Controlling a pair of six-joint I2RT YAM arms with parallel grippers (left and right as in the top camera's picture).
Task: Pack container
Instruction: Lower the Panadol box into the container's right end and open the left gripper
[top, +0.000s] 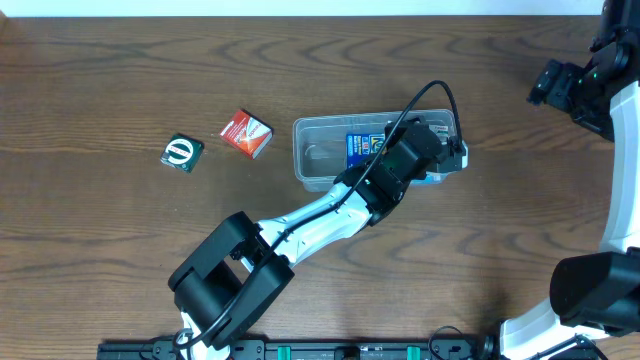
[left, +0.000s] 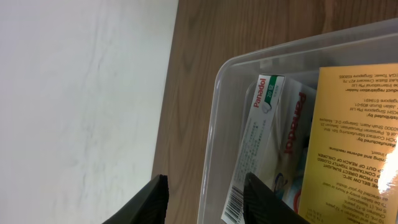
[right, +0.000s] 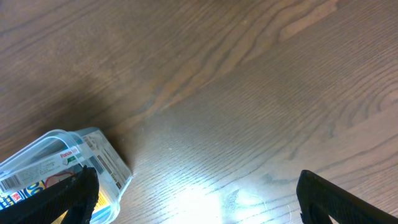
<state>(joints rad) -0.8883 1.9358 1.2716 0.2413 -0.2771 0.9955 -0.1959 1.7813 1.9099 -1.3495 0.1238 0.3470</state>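
**Container.** The container (top: 318, 165) stands on the desk (top: 120, 250), near the middle and toward the far edge, long side running left to right. Its left part is bare. A blue box (top: 357, 147) lies inside, near the middle. The left wrist view shows a white box (left: 264, 124) lying against the end wall, with a yellow box (left: 354, 137) beside it. Whether the yellow box and the blue box are one item cannot be told.

**Left tool.** The left arm (top: 320, 215) reaches across the desk and covers the right end of the container. The left tool (left: 205, 202) is spread and holds nothing. The container wall passes between its fingers, one outside the tub and one above the white box.

**Right tool.** The right tool (right: 199, 205) is spread wide and holds nothing. It hangs over bare desk, well apart from the container, whose corner shows at the lower left of the right wrist view.

**Items outside.** A red box (top: 246, 134) lies near the left end of the container. A green box (top: 182, 152) lies further left.

**Progress.** Judged from this layout, packing is partly done: at least two boxes are in, and two are not yet packed. The bare left part of the tub appears to have room for both.
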